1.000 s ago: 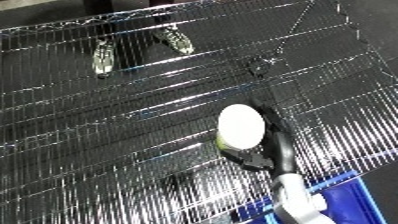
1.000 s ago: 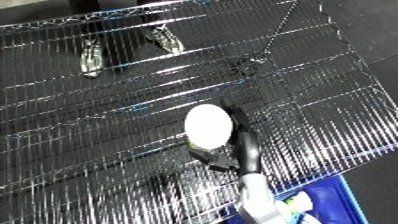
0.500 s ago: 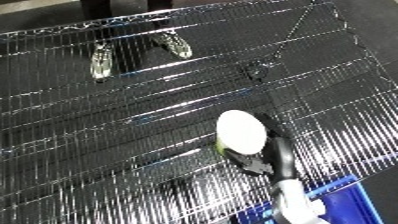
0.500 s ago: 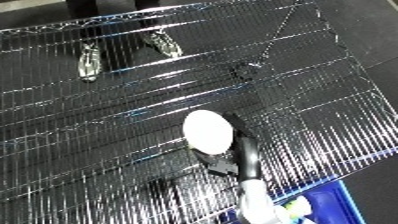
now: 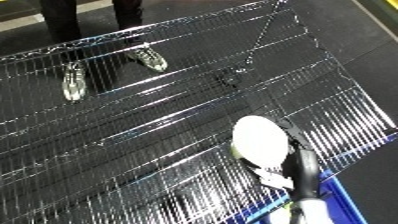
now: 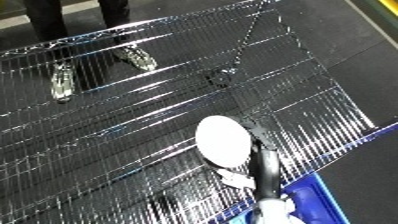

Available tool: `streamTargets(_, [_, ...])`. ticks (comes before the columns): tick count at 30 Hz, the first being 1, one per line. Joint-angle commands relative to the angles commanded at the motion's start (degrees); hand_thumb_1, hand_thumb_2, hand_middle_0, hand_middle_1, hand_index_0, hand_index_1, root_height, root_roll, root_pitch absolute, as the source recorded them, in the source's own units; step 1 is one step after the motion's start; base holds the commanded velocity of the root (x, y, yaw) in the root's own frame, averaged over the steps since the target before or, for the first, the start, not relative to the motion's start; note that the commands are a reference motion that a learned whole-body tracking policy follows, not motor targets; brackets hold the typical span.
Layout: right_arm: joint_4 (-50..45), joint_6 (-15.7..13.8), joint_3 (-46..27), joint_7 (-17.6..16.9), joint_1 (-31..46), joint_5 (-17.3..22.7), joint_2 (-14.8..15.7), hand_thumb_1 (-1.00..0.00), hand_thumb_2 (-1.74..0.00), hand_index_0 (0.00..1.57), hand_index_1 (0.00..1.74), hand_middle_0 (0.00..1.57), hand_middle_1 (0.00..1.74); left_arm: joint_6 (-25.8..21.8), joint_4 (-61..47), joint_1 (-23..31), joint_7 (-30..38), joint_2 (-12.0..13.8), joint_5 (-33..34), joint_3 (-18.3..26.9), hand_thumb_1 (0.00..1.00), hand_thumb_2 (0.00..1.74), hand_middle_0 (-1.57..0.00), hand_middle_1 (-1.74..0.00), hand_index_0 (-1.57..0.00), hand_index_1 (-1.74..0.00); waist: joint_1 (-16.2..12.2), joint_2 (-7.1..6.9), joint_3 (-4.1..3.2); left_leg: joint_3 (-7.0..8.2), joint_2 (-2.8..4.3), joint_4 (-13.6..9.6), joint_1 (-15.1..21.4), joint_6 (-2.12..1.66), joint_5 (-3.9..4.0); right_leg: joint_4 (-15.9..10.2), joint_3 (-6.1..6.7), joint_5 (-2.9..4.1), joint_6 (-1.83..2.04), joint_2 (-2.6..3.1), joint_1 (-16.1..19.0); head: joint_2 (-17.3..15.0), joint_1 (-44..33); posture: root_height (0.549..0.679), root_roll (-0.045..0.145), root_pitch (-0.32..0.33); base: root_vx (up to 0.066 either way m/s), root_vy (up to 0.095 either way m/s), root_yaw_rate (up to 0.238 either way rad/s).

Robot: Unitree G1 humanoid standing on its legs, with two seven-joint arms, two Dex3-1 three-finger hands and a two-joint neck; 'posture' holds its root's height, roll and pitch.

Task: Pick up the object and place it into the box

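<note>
A tub with a round white lid and yellow-green sides is held just above the wire-mesh table (image 5: 160,150), near its front right edge. My right hand (image 5: 298,166) is black and sits right behind the object, with its fingers curled round the object's lower rim. The white forearm runs down to the lower edge of the view. A blue bin (image 6: 313,199) stands below the table's edge at the lower right, right beside the forearm; only its corner shows. My left hand is in neither view.
The table is a shiny wire grid, and I see the dark floor through it. A person's two shoes (image 5: 73,81) show on the floor beyond the far left side. The table's right edge (image 5: 373,120) drops off to dark floor.
The whole picture has tilted and shifted, so the camera moved. My right hand still holds the white-lidded object near the table's front right edge, beside the bin.
</note>
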Motion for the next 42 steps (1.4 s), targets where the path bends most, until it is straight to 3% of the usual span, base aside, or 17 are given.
streamTargets(6, [-3.9,-0.3,-3.8,-2.5,6.9,-1.7,-0.9,-0.6,-1.04,0.94,1.04,0.94,1.04,-0.4,-0.6,1.1,-0.8,-0.2,0.1,1.2,1.0,1.74,-1.57,-1.74,-1.57,-1.74,-2.7,0.24,0.0,1.96,0.49,-1.9,3.8,-0.25,0.05,-2.9,1.0,0.97,0.52,-0.57,2.8,0.9,2.0,0.659,0.062,0.07,-0.082,0.059,-0.196])
streamTargets(12, [-5.1,-1.6,-7.3,-3.1,12.5,-1.0,-1.7,-0.6,-1.04,0.94,1.04,0.94,1.04,-0.9,-0.3,1.5,-1.5,-0.9,0.4,1.7,1.0,1.74,-1.57,-1.74,-1.57,-1.74,-5.9,1.13,0.0,3.9,1.18,-2.6,6.7,-0.46,-0.34,-4.5,2.54,1.37,0.87,-1.09,4.5,0.1,3.0,0.661,0.069,0.053,-0.073,0.076,-0.21])
streamTargets(13, [-5.3,-1.8,-7.9,-3.0,13.4,-0.7,-1.8,-0.6,-1.04,0.94,1.04,0.94,1.04,-1.0,-0.3,1.5,-1.5,-1.1,0.4,1.8,1.0,1.74,-1.57,-1.74,-1.57,-1.74,-6.4,1.4,0.0,4.27,1.27,-2.7,7.2,-0.49,-0.4,-4.8,2.83,1.49,0.97,-1.28,4.6,-0.5,3.2,0.661,0.07,0.051,-0.066,0.103,-0.207])
streamTargets(17, [-5.0,-3.0,-9.8,-2.3,16.1,1.6,-2.1,-0.6,-1.04,0.94,1.04,0.94,1.04,-2.1,0.4,1.3,-1.4,-2.4,0.2,1.5,1.0,1.74,-1.57,-1.74,-1.57,-1.74,-8.7,2.78,0.0,5.68,1.57,-3.4,9.3,-0.75,-0.6,-6.2,4.22,1.93,1.38,-2.14,5.6,-8.5,4.7,0.662,0.079,0.04,-0.054,0.133,-0.251])
streamTargets(20, [-3.5,-4.7,-11.0,-1.1,18.2,3.6,-1.8,-0.6,-1.04,0.94,1.04,0.94,1.04,-3.0,1.4,1.2,-1.5,-3.6,0.1,1.0,1.0,1.74,-1.57,-1.74,-1.57,-1.74,-10.2,3.68,0.0,6.4,1.81,-3.4,10.9,-1.04,-0.71,-7.1,5.36,2.09,1.61,-2.61,6.6,-11.3,5.8,0.663,0.085,0.027,0.009,0.119,-0.235])
streamTargets(23, [-2.2,-5.6,-11.8,-0.1,20.1,4.7,-1.4,-0.6,-1.04,0.94,1.04,0.94,1.04,-3.6,2.1,1.3,-1.4,-4.5,0.0,0.5,1.0,1.74,-1.57,-1.74,-1.57,-1.74,-11.3,4.19,0.0,7.03,2.05,-3.7,12.4,-1.2,-0.95,-8.0,6.1,2.17,1.84,-2.9,7.7,-12.5,6.5,0.664,0.088,0.016,0.033,0.072,-0.169])
streamTargets(27, [-0.7,-6.4,-12.7,0.7,21.9,6.7,-0.9,-0.6,-1.04,0.94,1.04,0.94,1.04,-4.2,2.6,1.3,-1.2,-5.4,0.0,0.3,1.0,1.74,-1.57,-1.74,-1.57,-1.74,-12.2,4.61,0.0,7.89,2.23,-4.5,14.0,-1.15,-1.58,-9.0,6.63,2.29,2.15,-3.07,8.8,-12.5,7.8,0.665,0.09,0.01,0.013,0.048,-0.121])
streamTargets(33, [1.6,-8.0,-12.8,1.9,23.3,11.0,0.6,-0.3,-0.52,0.47,0.52,0.47,0.52,-5.1,3.1,1.6,-1.2,-6.2,-0.2,0.0,1.0,1.74,-1.57,-1.74,-1.57,-1.74,-13.0,5.26,0.0,8.43,2.35,-5.2,15.1,-1.05,-1.76,-9.6,6.88,2.18,2.24,-2.83,9.5,-12.5,10.6,0.666,0.091,0.009,-0.006,0.026,-0.04])
streamTargets(39, [3.1,-9.4,-12.7,2.2,23.7,11.7,1.1,0.0,0.0,0.0,0.0,0.0,0.0,-5.4,3.7,1.6,-1.4,-6.6,-0.4,-0.1,1.0,1.74,-1.57,-1.74,-1.57,-1.74,-13.5,5.87,0.0,8.41,2.33,-5.5,15.8,-1.22,-1.59,-9.8,6.84,2.19,2.2,-2.63,10.0,-13.1,13.1,0.666,0.091,0.004,0.008,0.017,-0.002])
streamTargets(42, [3.5,-9.7,-13.1,2.7,23.7,11.5,1.0,0.0,0.0,0.0,0.0,0.0,0.0,-5.6,4.2,1.6,-1.6,-6.8,-0.8,-0.1,1.0,1.74,-1.57,-1.74,-1.57,-1.74,-13.7,6.2,0.0,8.41,2.31,-5.7,16.2,-1.39,-1.41,-10.1,6.85,2.15,2.22,-2.6,10.4,-13.5,13.3,0.667,0.091,0.001,0.025,0.03,-0.014])
